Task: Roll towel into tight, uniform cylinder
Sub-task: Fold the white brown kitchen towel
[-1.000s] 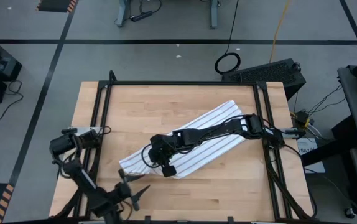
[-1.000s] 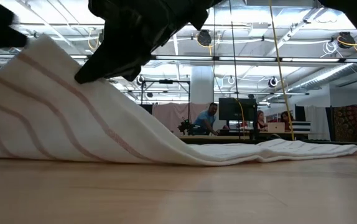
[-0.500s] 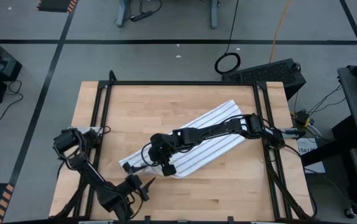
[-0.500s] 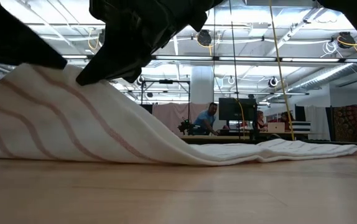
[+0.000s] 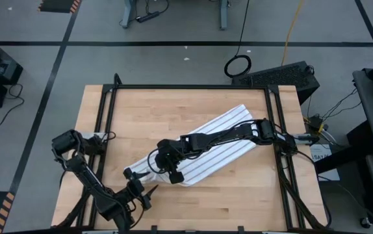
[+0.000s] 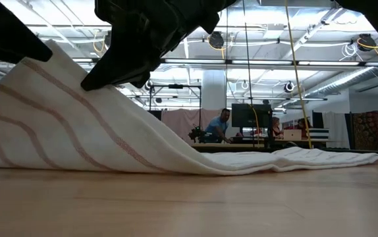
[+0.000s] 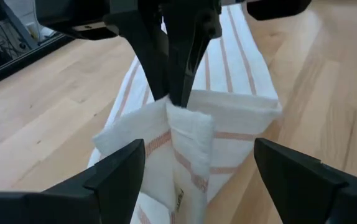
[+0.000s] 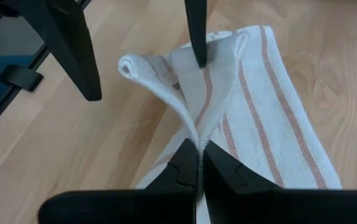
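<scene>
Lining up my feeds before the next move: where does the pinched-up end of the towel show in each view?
High view: the towel's lifted end, lower centre, under the right gripper.
Low view: raised peak at left.
Left wrist view: centre, folded flap between the open left gripper fingers.
Right wrist view: fold clamped at bottom centre.
Shared landmark: the right gripper's fingers shut on that fold.

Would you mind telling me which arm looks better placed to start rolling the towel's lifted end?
Probably the right. The right gripper is shut on a raised fold of the white, thin-striped cloth towel at its near-left end. The left gripper is open, its fingers straddling that end without gripping.
</scene>
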Robot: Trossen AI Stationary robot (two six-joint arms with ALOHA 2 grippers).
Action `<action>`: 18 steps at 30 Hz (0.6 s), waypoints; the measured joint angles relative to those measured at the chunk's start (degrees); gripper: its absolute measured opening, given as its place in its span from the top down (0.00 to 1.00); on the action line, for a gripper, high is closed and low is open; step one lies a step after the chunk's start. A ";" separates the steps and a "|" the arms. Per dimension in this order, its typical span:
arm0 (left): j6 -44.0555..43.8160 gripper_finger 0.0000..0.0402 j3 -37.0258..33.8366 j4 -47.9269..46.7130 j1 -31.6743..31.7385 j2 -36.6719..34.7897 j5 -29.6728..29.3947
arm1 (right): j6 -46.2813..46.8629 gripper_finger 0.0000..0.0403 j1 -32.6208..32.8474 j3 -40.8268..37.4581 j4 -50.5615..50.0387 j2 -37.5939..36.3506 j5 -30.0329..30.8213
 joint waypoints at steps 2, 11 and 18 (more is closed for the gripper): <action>-0.12 0.24 0.24 -0.36 0.00 0.00 0.01 | 0.00 1.00 0.00 0.00 -0.02 0.00 0.06; -5.50 0.24 4.54 -8.99 -0.93 0.00 1.88 | 0.00 1.00 -0.04 0.00 0.00 0.02 0.11; -12.49 0.24 2.01 -13.33 -1.09 0.02 5.15 | 0.00 1.00 -0.02 -0.02 0.02 0.02 0.11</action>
